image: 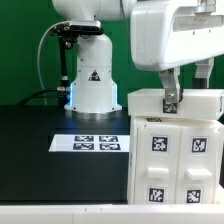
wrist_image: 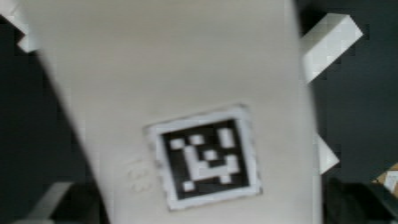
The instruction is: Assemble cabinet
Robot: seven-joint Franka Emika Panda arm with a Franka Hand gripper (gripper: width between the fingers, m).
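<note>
The white cabinet (image: 176,160), boxy with several black-and-white tags on its front, stands at the exterior view's right, close to the camera. A white top piece (image: 148,102) lies across it. My gripper (image: 172,104) comes down from above onto that top piece, with one grey finger (image: 172,92) showing against it. In the wrist view a white cabinet panel (wrist_image: 151,80) with one tag (wrist_image: 210,155) fills the space under my gripper (wrist_image: 205,212). The jaws stand on either side of the panel, and their contact with it is hidden.
The white robot base (image: 90,85) with a triangle sticker stands at the back of the black table (image: 30,130). The marker board (image: 95,143) lies flat in front of it. A second white piece (wrist_image: 331,45) shows beside the panel in the wrist view.
</note>
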